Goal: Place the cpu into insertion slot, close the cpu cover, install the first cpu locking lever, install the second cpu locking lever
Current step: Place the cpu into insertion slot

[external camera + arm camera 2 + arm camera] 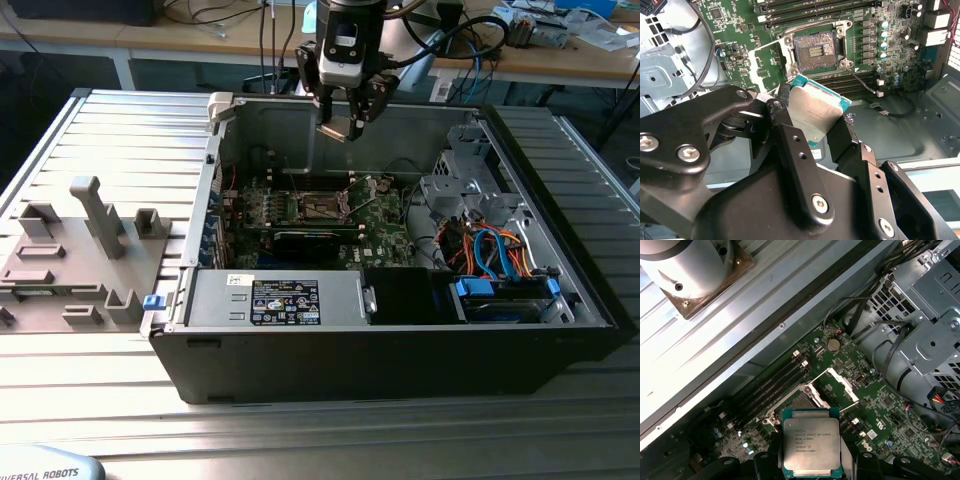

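While the gripper [812,120] hangs above the open computer case [400,350], its two black fingers [792,145] are clamped on opposite edges of the cpu [817,112], a flat square chip with a silver-grey top and a green rim, held tilted in the air. In the first wrist view the cpu [811,447] shows its printed metal face between the fingers. Below it, apart from the chip, lies the insertion slot [815,50], a bare square bed of contacts on the green motherboard [880,65]. The cpu cover [837,385], a thin silvery frame, stands open and tipped up just beside the slot. Black memory slots [767,387] run alongside. In the exterior view the gripper [345,125] hovers high over the motherboard, near the case's far wall. Farther off, a metal drive cage [470,185] with blue and orange cables [495,245] sits toward the exterior view's right, and a grey fixture tray [70,250] lies outside the case toward the exterior view's left.
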You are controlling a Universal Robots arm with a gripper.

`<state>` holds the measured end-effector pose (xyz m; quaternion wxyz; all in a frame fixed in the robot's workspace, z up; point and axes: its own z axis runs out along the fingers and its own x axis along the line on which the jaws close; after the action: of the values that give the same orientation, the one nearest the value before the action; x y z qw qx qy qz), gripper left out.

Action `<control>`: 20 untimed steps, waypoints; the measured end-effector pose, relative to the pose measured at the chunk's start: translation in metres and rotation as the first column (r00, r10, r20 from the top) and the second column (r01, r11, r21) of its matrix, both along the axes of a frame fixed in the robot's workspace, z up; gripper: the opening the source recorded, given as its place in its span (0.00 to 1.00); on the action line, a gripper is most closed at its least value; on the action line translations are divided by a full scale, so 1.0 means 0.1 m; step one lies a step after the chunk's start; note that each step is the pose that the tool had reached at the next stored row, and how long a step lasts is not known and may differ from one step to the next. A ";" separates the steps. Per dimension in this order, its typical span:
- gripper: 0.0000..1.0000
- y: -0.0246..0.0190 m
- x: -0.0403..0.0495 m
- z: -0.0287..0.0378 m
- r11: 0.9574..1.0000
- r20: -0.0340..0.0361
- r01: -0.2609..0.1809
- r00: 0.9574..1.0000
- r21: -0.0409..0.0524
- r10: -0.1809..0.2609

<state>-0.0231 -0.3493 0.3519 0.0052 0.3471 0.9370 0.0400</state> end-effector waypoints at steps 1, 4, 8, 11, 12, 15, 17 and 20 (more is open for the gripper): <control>0.54 0.000 0.000 0.000 1.000 0.000 0.001 1.000 0.000 -0.001; 0.54 0.000 0.000 0.000 1.000 0.000 0.004 1.000 0.000 -0.004; 0.54 0.000 0.000 0.000 1.000 0.000 0.008 1.000 0.000 -0.008; 0.54 0.000 0.000 0.000 1.000 0.000 0.011 1.000 0.000 -0.011; 0.54 0.000 0.000 0.000 1.000 0.000 0.012 1.000 0.000 -0.012; 0.54 0.000 0.000 0.000 1.000 0.000 0.014 1.000 0.000 -0.014; 0.54 0.000 0.000 0.000 1.000 0.000 0.016 1.000 0.000 -0.016; 0.54 0.000 0.000 -0.001 1.000 0.000 0.019 1.000 0.000 -0.019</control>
<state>-0.0231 -0.3493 0.3518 0.0056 0.3558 0.9337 0.0399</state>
